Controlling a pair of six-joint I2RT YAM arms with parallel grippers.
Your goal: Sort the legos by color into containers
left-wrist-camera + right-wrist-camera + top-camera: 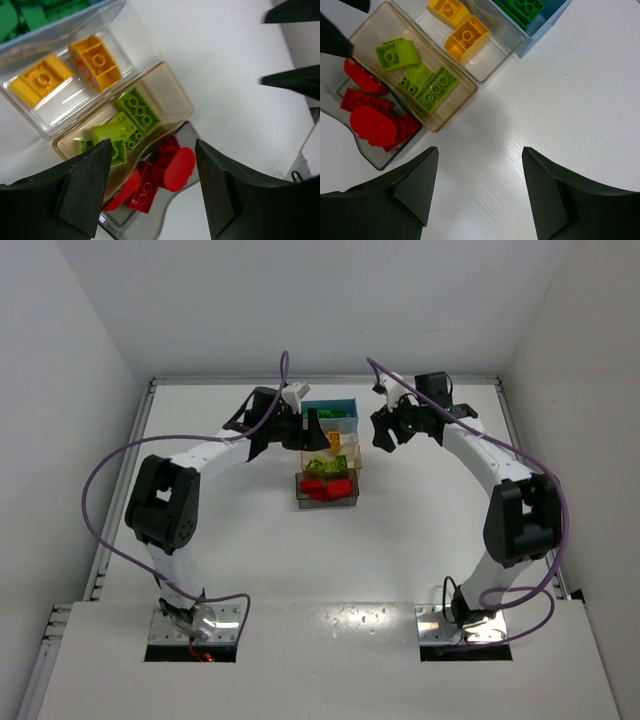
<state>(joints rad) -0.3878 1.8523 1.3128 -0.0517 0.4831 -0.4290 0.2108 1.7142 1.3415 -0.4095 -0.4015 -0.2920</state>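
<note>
Four bins stand packed edge to edge mid-table, in a row running from 6 toward 12 o'clock in the top view. Nearest is the smoky grey bin [370, 155], holding the red legos [372, 125], a rounded piece among them. Next comes the tan bin [375, 30] with lime-green bricks [427, 87], then a clear bin [492, 65] with two yellow bricks [467, 40]. Farthest is the blue bin [545, 25] with dark green bricks [527, 7].

The left gripper [154, 150] hangs at the row's 9 o'clock side, its fingers spread and empty, looking down on the tan and grey bins. The right gripper [480, 155] hangs at 3 o'clock, over bare white table [560, 125] just beside the bins — fingers likewise spread, nothing between them.
</note>
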